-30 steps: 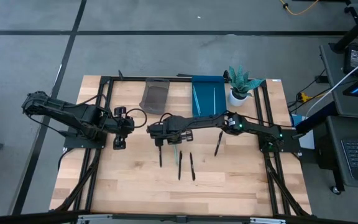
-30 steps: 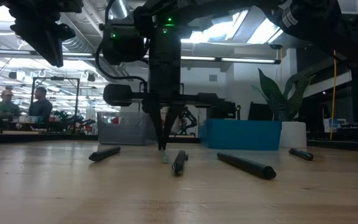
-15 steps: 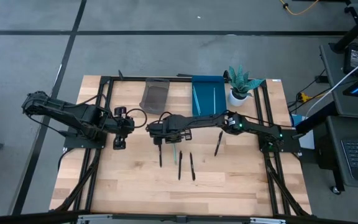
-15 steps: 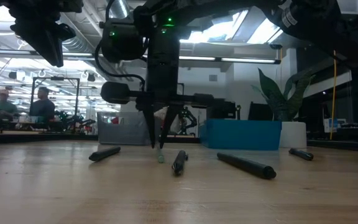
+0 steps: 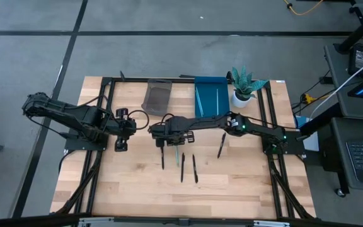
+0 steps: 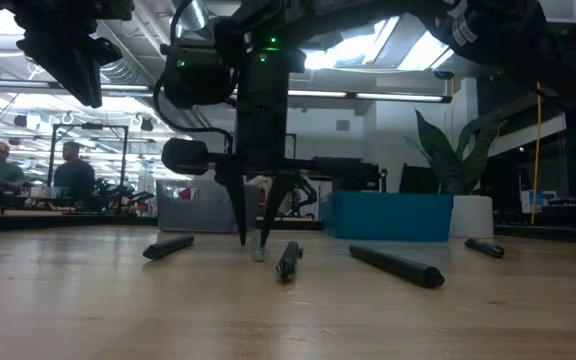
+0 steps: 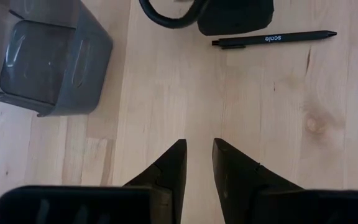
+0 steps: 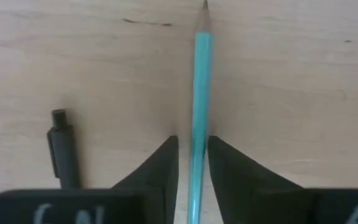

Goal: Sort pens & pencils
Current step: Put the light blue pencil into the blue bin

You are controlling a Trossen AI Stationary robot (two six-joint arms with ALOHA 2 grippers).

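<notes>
Over the middle of the wooden table (image 5: pixel 137 189), we see the right arm stretched far across from its base, its wrist turned so the right gripper (image 6: pixel 255 235) points straight down at the boards. Its two fingers (image 8: pixel 160 165) stand parted, one on each side of a teal pencil (image 8: pixel 199 93) that lies flat on the wood; from the wrist camera a thin gap shows on both sides of the shaft, so we read the fingers as astride it and not pinching, and the low view agrees with this. A black pen (image 8: pixel 64 149) lies just beside the pencil, roughly parallel to it.

The left arm waits folded at its own side of the table, its left gripper (image 7: pixel 197 165) held above bare wood with fingers slightly apart and holding nothing (a black pen marked "scale" (image 7: pixel 272 38) lies ahead of it). A grey bin (image 5: pixel 157 96) and a blue bin (image 5: pixel 210 96) stand side by side at the far edge, teal pencils already in the blue one, with a potted plant (image 5: pixel 244 87) beside it. Three more dark pens (image 5: pixel 194 169) lie scattered near the centre.
</notes>
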